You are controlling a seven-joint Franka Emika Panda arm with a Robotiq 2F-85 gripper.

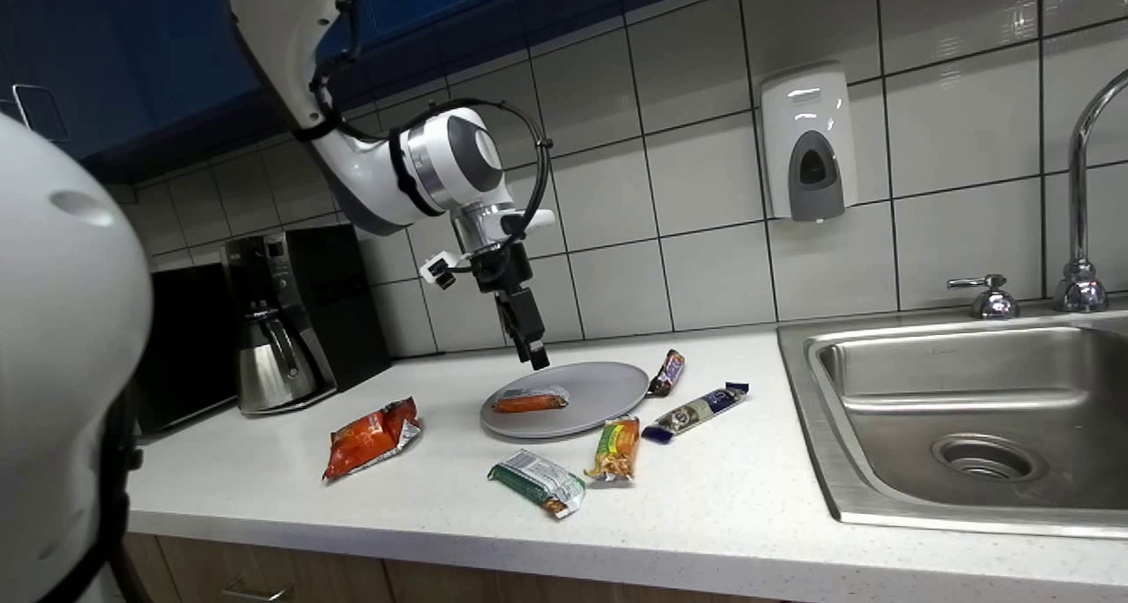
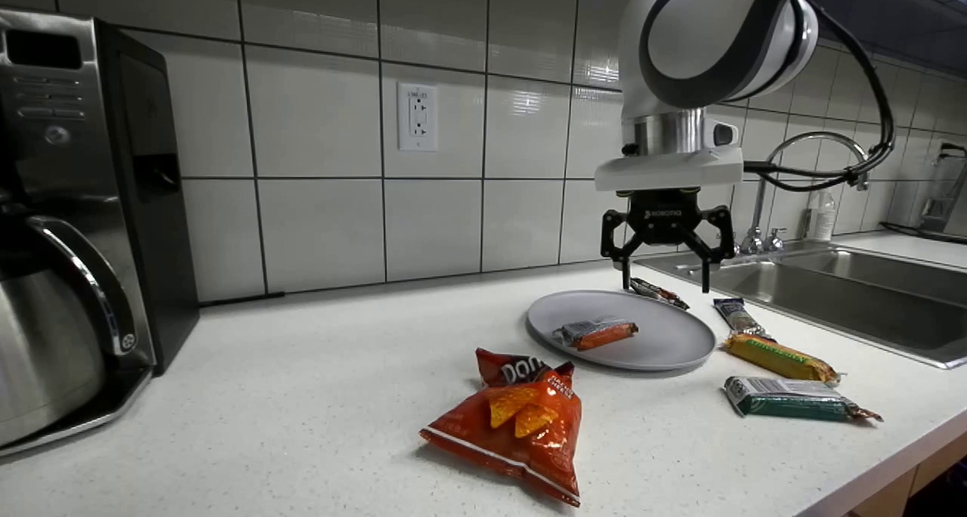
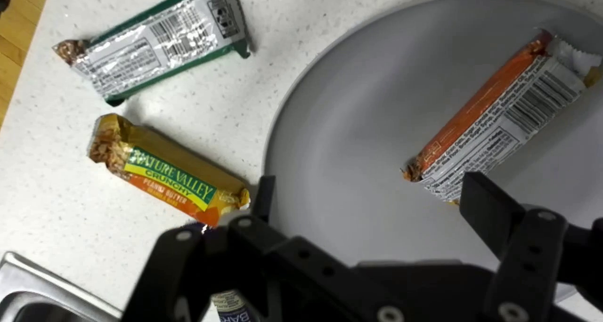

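The Robotiq gripper (image 2: 665, 289) hangs above the gray plate (image 3: 358, 124), its two fingers spread wide apart, with the plate showing between them in the wrist view. On that plate, off its middle and apart from the fingers, lies the orange-wrapped granola bar (image 3: 499, 119), its printed back and barcode turned up.

Just beside the plate's rim is a Nature Valley Crunchy peanut butter bar (image 3: 165, 171), resting on the white counter (image 1: 423, 497). Close by it lies a green-wrapped bar (image 3: 160, 44), barcode up, nearer the counter's front edge. A navy-and-silver wrapped bar (image 1: 701, 411) slants away from near the Nature Valley one, and a purple-and-brown wrapped bar (image 1: 670, 374) lies by the plate's edge on the wall side; whether it touches the rim I cannot tell.

Farther off, a red Doritos bag (image 2: 521, 426) lies on the counter, tortilla chips printed on its front. Past the bars, a stainless steel sink (image 1: 821, 409) is let into the counter, with a curved faucet (image 1: 1079, 189) at its back. Toward the opposite end stands a coffee maker (image 2: 83, 139) with its steel carafe (image 2: 45, 351). On the tiled wall (image 1: 608, 206) behind are a soap dispenser (image 1: 809, 145) and a power outlet (image 2: 417, 116); blue cabinets (image 1: 150, 39) run overhead.
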